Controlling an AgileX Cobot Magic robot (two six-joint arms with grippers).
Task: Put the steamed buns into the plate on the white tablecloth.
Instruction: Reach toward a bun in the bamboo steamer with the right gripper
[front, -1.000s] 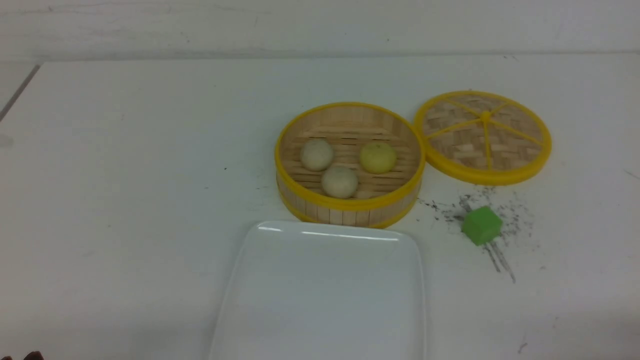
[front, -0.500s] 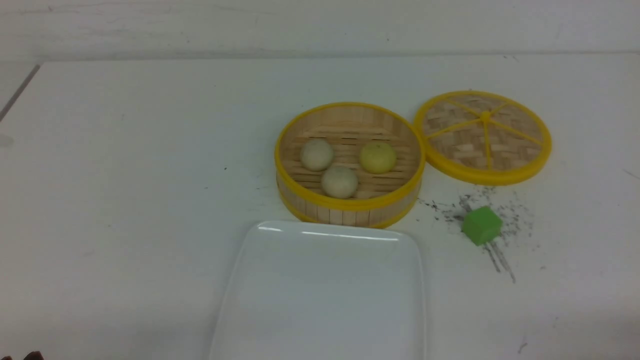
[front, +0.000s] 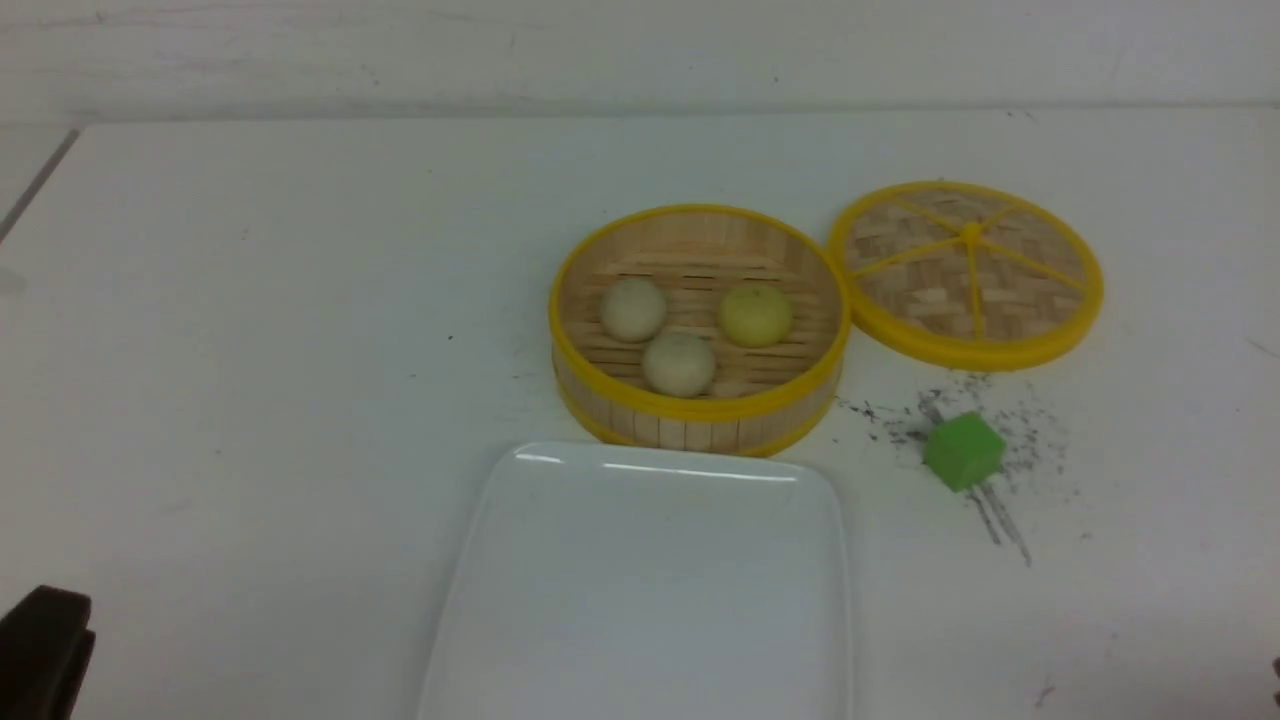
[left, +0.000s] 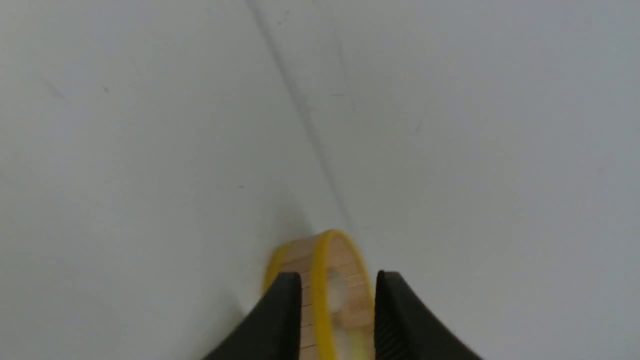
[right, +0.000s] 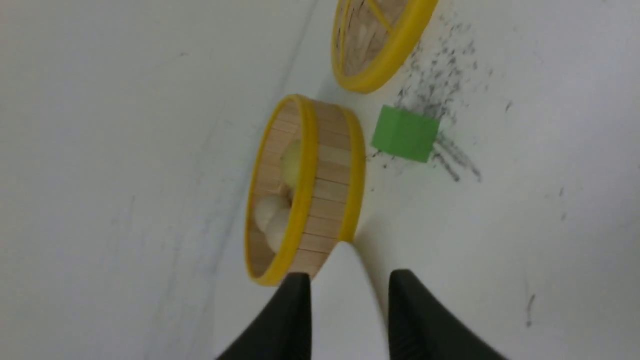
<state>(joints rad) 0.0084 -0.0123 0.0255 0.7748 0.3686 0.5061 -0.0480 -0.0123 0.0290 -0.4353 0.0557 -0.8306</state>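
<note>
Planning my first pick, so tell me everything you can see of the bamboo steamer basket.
The bamboo steamer basket is round, with light slatted wood walls and floor and yellow bands top and bottom. It stands upright, uncovered, on the white tablecloth just behind the plate. Three steamed buns rest inside: two off-white, one pale yellow.

Buns (front: 679, 363) in steamer (front: 700, 425); plate (front: 650, 580) just before steamer; lid (front: 965, 275) right of steamer; cube (front: 962, 452) front-right of steamer.

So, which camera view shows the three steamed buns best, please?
Front view: all three steamed buns lie unobstructed in the bamboo steamer. Right wrist view shows them partly behind its rim; left wrist view, only a blur.
</note>
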